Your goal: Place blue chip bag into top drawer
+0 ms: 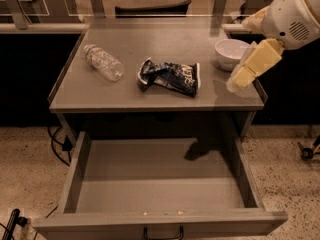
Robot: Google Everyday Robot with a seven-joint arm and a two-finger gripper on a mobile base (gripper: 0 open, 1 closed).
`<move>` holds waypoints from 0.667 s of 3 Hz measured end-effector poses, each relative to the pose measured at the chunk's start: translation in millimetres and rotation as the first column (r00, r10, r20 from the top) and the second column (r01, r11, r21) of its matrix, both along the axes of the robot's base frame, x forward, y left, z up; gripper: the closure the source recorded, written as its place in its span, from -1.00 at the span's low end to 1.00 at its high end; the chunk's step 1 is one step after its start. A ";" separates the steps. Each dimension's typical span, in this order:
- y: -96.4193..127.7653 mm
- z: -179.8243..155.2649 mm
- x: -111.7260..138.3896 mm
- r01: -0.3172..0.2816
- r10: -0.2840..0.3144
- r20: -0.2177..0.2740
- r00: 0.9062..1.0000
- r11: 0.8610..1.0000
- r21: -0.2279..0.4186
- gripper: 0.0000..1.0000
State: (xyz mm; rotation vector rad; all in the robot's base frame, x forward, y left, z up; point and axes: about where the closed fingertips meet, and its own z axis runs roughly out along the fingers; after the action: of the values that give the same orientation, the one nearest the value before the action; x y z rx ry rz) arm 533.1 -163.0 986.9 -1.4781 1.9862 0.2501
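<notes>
Over at the right edge of the grey table [150, 39], the gripper [243, 76] hangs well above the tabletop, right in front of the white bowl [231, 53]. The white arm [295, 14] comes in from the upper right corner and tilts the gripper down toward the middle of the table. The claw is wide apart. The blue chip bag [172, 77] lies crumpled mid-table, well apart from the gripper, beside a clear water bottle [103, 62]. The top drawer [160, 196] sits pulled wide open below.

White rounded arm housing [295, 14] showing dotted vent grille [299, 30], upper right of frame; pale-yellow blocky hand [243, 74] sitting lower-left of it.
</notes>
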 end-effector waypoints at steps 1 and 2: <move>44.0 8.4 29.9 -0.044 0.041 0.046 0.998 0.996 0.082 -1.00; 86.3 15.6 53.2 -0.080 0.071 0.074 0.995 0.989 0.127 -1.00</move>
State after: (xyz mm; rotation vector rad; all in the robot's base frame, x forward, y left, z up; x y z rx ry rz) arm 586.3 -76.7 1002.5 -1.4609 1.8258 0.3495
